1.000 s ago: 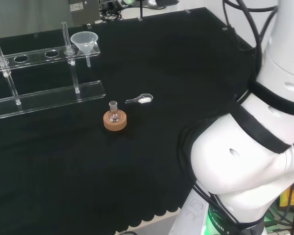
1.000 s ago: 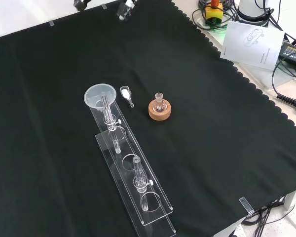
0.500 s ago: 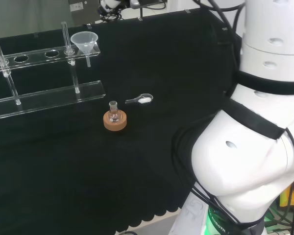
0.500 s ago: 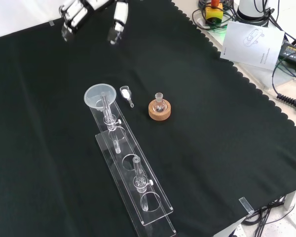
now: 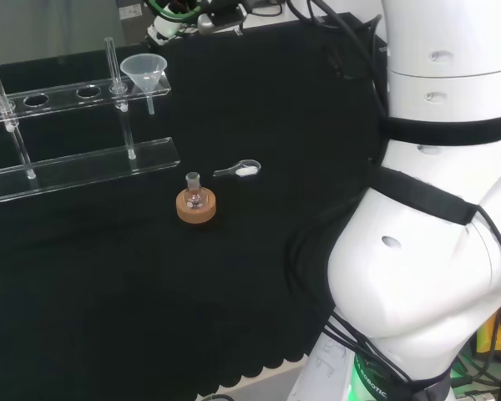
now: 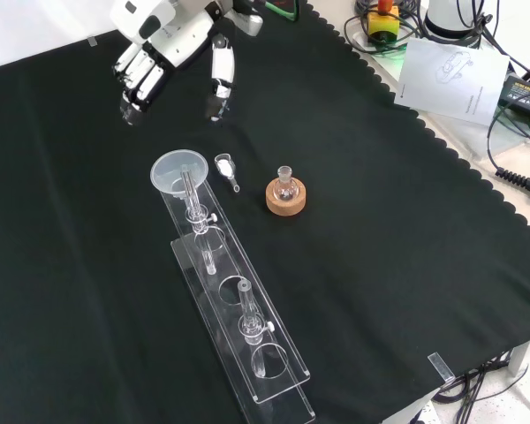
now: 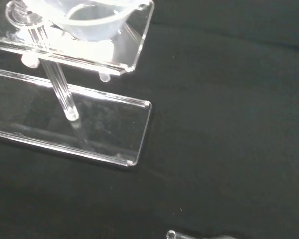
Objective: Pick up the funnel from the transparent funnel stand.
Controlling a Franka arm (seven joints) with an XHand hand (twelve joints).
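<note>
The hand [image 6: 170, 46] hangs above the black cloth at the top of the front view, fingers [image 6: 140, 81] and thumb spread apart and pointing down, nothing in its hold. Just below it in that view, the funnel [image 6: 180, 170] sits in the end hole of the transparent funnel stand [image 6: 247, 353], its stem pointing down through the upper plate. Close beside the funnel lies a small clear scoop [image 6: 225, 168] with white powder. Next to that, a small flask [image 6: 285, 185] stands on a cork ring [image 6: 285, 200]. On the worktop the hand and funnel stay apart, near but not touching.
</note>
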